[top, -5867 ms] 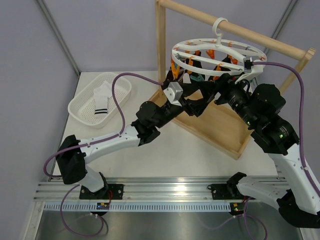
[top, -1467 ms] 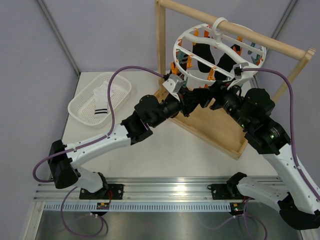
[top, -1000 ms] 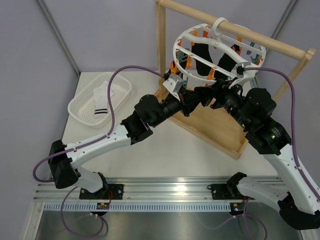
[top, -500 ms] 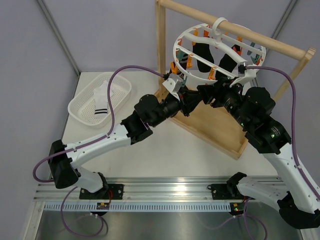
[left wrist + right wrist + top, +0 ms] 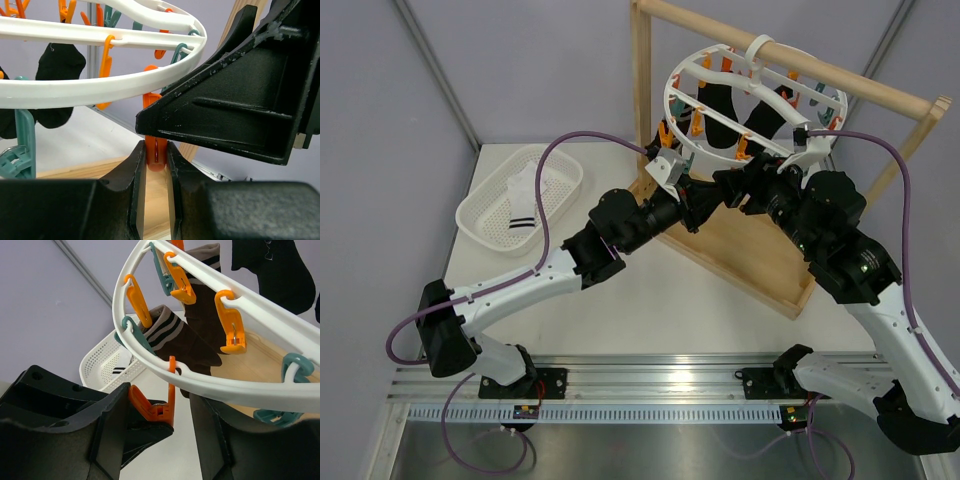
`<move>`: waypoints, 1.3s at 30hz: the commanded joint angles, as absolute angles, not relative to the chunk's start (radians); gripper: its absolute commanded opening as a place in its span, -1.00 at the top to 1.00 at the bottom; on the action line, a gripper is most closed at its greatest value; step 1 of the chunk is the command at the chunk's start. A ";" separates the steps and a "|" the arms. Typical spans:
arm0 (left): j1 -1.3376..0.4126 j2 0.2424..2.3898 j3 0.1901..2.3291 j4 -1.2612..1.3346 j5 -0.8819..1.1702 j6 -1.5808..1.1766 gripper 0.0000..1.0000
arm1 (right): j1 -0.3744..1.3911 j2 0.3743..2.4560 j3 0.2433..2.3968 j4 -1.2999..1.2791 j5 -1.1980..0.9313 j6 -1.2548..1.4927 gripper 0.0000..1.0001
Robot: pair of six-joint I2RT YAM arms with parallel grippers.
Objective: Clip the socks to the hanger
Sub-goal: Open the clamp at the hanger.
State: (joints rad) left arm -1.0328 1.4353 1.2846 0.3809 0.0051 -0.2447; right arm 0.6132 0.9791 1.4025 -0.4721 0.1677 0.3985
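The hanger (image 5: 668, 100), a white ring with orange and teal clips, hangs tilted from the wooden rod. Dark socks (image 5: 715, 105) hang clipped to it, and the right wrist view shows a brown striped sock (image 5: 190, 347). A white striped sock (image 5: 525, 195) lies in the basket. My left gripper (image 5: 156, 150) is shut on the lower end of an orange clip (image 5: 156, 145) under the ring's near rim. My right gripper (image 5: 159, 395) stands open around the same orange clip (image 5: 165, 412). Its left finger (image 5: 107, 420) touches the clip's slanted handle. Both grippers meet below the ring (image 5: 715, 190).
The white mesh basket (image 5: 480, 225) sits at the table's left rear. A wooden frame stand carries the hanger on its rod (image 5: 840, 75), above a flat wooden base (image 5: 760, 255). Purple cables arch over both arms.
Since the earliest frame the hanger ring has tipped up toward the camera and both grippers have moved to its lower rim. Over the last second the ring has shifted slightly left.
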 commanded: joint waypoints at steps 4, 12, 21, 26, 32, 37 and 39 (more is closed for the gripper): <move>-1.045 1.419 1.259 0.331 0.080 -0.255 0.96 | 0.609 0.980 1.448 -0.368 0.221 0.388 -0.10; -1.045 1.434 1.264 0.325 0.087 -0.264 0.96 | 0.609 0.969 1.447 -0.342 0.199 0.388 0.10; -1.045 1.434 1.266 0.304 0.104 -0.265 0.88 | 0.609 0.976 1.447 -0.351 0.204 0.377 0.56; -1.045 1.393 1.258 0.270 0.083 -0.265 0.29 | 0.609 0.963 1.424 -0.354 0.236 0.379 0.91; -1.029 1.333 1.252 0.187 0.023 -0.301 -0.51 | 0.609 0.948 1.379 -0.351 0.281 0.416 1.00; -1.016 1.266 1.239 0.123 -0.031 -0.310 -0.68 | 0.607 0.956 1.361 -0.373 0.304 0.500 1.00; -1.012 1.250 1.230 0.107 -0.060 -0.313 -0.72 | 0.609 0.951 1.336 -0.379 0.311 0.535 1.00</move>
State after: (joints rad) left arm -1.0222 1.3098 1.2404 0.1226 -0.0002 -0.2977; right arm 0.6140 0.9512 1.3609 -0.4141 0.2512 0.4614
